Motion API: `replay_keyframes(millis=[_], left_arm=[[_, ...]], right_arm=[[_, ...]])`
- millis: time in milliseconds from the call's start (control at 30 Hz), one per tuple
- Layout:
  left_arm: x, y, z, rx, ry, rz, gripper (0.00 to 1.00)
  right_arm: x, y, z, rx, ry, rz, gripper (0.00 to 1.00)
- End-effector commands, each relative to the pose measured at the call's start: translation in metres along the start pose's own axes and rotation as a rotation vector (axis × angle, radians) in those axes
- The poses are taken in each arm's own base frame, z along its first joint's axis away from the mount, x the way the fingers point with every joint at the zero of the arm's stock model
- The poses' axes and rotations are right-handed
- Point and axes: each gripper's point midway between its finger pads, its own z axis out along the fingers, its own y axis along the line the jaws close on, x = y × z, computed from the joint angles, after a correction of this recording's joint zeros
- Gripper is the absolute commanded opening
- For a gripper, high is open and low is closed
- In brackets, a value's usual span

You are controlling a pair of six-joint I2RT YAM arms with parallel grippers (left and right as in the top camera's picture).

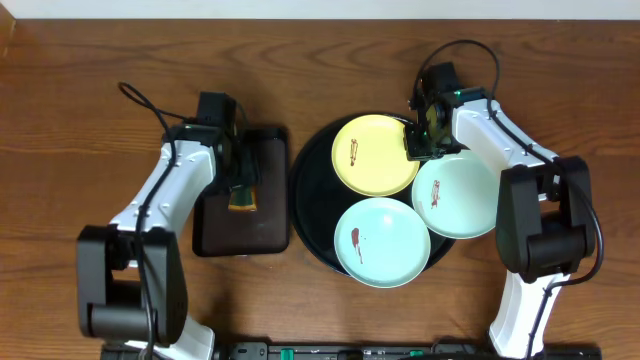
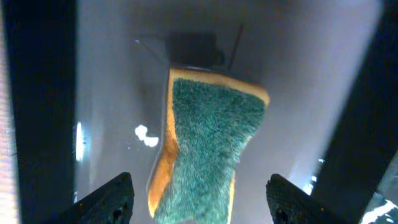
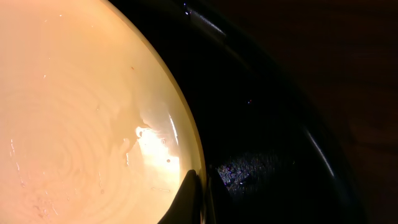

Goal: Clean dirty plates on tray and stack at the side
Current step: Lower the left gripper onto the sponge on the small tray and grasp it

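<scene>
The round black tray (image 1: 308, 190) holds three plates, each with a small reddish-brown smear. The pale yellow plate (image 1: 372, 155) is at the back. One mint plate (image 1: 458, 198) is at the right and overhangs the rim. The other mint plate (image 1: 383, 242) is at the front. My right gripper (image 1: 423, 140) is shut on the yellow plate's right rim. The right wrist view shows its fingers (image 3: 199, 198) pinching the yellow plate (image 3: 74, 112) above the tray (image 3: 267, 124). My left gripper (image 1: 238, 178) is open, its fingers (image 2: 200, 202) apart on either side of a green and yellow sponge (image 2: 208, 143).
The sponge (image 1: 241, 198) lies on a small rectangular dark tray (image 1: 240, 232) left of the round tray; its glossy floor (image 2: 112, 93) shows in the left wrist view. Both arms' bases stand at the table's front edge. Bare wooden table (image 1: 80, 120) surrounds everything.
</scene>
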Motion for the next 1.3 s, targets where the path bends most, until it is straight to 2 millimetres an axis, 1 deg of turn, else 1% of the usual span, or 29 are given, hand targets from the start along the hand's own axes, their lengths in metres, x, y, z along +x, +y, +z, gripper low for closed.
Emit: replay_keyframes(millis=[0,267,400,500,633,833,900,933,1000,1100,1133,1167,1267], left_arm=[[0.013,-0.001,0.016,-0.009,0.052,0.005,0.65],[0.018,0.001,0.027,-0.022,0.086,0.007,0.63],[0.018,0.001,0.031,-0.023,0.089,0.007,0.62],[0.013,-0.001,0.032,-0.016,0.071,0.007,0.57],[0.013,-0.001,0.032,-0.016,0.07,0.008,0.54],[0.018,0.001,0.041,-0.014,0.064,0.008,0.54],[0.018,0.001,0.042,-0.013,0.06,0.008,0.41],[0.017,0.001,0.042,-0.011,0.056,0.008,0.37],[0.013,0.0,0.04,-0.011,0.042,0.007,0.32],[0.004,-0.003,0.033,-0.006,0.027,0.008,0.31],[0.002,-0.004,0.029,-0.004,0.022,0.008,0.22],[-0.001,-0.005,0.025,-0.002,0.017,0.008,0.08],[-0.006,-0.007,0.016,0.006,-0.008,0.02,0.07]], right_arm=[[0.007,-0.001,0.011,0.01,0.033,-0.007,0.01],[0.007,-0.002,0.011,0.011,0.033,-0.006,0.01],[0.007,-0.002,0.011,0.011,0.033,-0.008,0.01],[0.007,-0.002,0.011,0.011,0.033,-0.008,0.01],[0.007,-0.002,0.011,0.011,0.033,-0.008,0.01],[0.007,-0.001,0.011,0.011,0.033,-0.009,0.01],[0.007,-0.002,0.011,0.011,0.033,-0.008,0.01],[0.007,-0.002,0.01,0.011,0.033,-0.006,0.01],[0.007,-0.002,0.01,0.011,0.033,-0.006,0.01],[0.007,-0.002,0.01,0.011,0.033,-0.006,0.01],[0.007,-0.002,0.01,0.011,0.033,-0.007,0.01],[0.007,-0.002,0.01,0.011,0.033,-0.006,0.01],[0.007,-0.002,0.01,0.011,0.033,-0.007,0.01]])
